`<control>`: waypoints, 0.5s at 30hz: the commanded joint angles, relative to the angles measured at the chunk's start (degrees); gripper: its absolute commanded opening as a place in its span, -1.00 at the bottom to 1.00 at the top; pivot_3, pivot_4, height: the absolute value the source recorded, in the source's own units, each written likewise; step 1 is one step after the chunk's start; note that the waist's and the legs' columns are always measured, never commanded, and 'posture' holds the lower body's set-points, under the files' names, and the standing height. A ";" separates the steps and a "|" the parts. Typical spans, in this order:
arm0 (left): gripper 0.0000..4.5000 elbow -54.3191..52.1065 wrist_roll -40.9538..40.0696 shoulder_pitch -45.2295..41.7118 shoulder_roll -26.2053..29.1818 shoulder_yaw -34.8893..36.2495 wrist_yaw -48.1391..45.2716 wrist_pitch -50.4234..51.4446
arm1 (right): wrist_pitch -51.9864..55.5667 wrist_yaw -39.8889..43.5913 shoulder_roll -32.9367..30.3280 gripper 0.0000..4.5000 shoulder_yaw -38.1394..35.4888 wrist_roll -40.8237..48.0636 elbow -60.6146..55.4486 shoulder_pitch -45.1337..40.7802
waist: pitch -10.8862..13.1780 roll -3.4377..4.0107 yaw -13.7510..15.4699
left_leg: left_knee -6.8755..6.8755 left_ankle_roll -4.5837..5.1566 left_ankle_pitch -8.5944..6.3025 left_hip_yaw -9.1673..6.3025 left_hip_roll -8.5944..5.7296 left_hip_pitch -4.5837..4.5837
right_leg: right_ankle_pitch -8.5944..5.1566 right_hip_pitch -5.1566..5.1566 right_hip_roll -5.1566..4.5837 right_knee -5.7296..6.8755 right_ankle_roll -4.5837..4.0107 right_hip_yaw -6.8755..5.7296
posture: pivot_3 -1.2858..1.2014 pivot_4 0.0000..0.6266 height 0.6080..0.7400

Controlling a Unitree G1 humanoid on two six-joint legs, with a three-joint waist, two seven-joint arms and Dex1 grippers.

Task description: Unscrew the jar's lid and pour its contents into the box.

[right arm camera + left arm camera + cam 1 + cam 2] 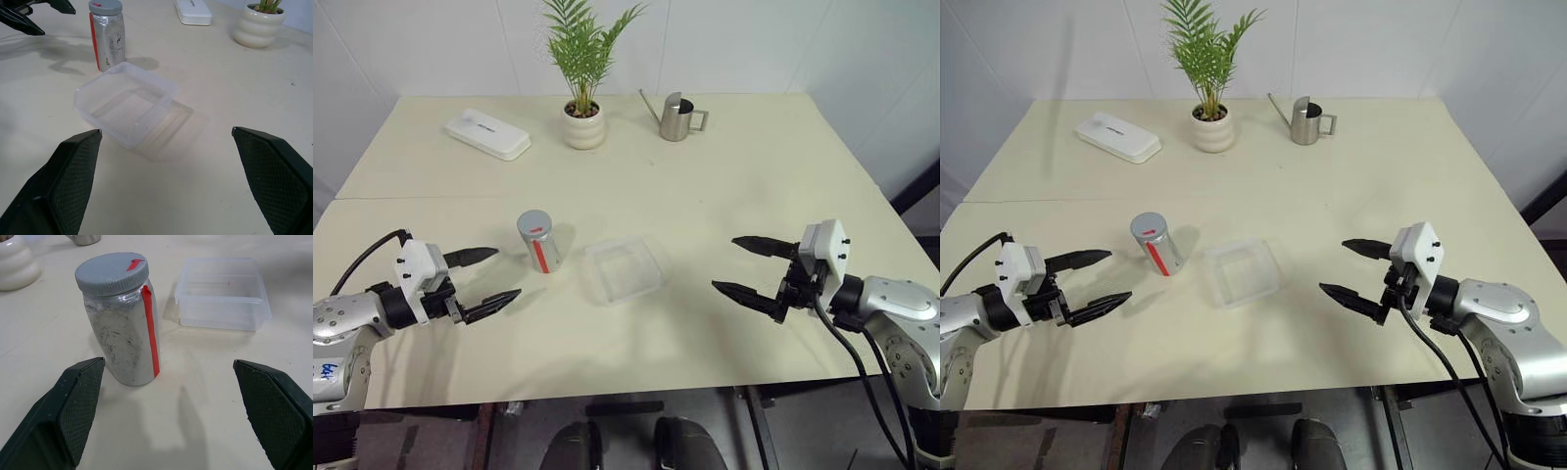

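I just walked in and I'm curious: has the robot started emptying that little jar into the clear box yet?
Nothing looks done yet. The jar stands upright with its lid on, and the box beside it is empty. The left gripper and right gripper are open, holding nothing. Gripping, unscrewing and pouring all remain.

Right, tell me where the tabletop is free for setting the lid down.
Bare table lies between the box and the right gripper, and across the middle, between the jar and the plant pot. The back row is crowded: white case, plant pot, watering can.
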 commanded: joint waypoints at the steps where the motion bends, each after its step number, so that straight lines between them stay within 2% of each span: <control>1: 0.99 -2.92 -0.47 1.40 -0.58 1.77 1.62 -0.20 | -0.39 0.22 0.63 1.00 1.11 0.66 -0.67 -2.47 | 0.00 0.00 0.01 | 0.00 0.00 0.00 0.00 0.00 0.01 | 0.00 0.00 0.00 0.01 0.00 0.00 | 0.03 -0.52 1.00; 8: 0.99 -9.54 0.22 6.77 -5.79 2.94 10.47 1.16 | -3.37 1.76 3.81 1.00 4.45 0.26 3.02 -8.66 | 0.00 -0.01 0.11 | 0.01 0.00 0.00 -0.02 -0.02 0.02 | 0.01 0.01 -0.06 0.00 -0.01 -0.01 | 0.03 -0.52 1.00; 15: 0.99 -20.33 2.72 10.67 -17.34 0.94 27.71 5.50 | -1.67 4.99 8.08 1.00 8.70 3.42 3.25 -16.40 | -0.01 -0.02 0.21 | 0.03 0.02 0.00 -0.06 -0.02 0.02 | 0.02 0.05 -0.06 0.02 -0.01 -0.03 | 0.03 -0.52 1.00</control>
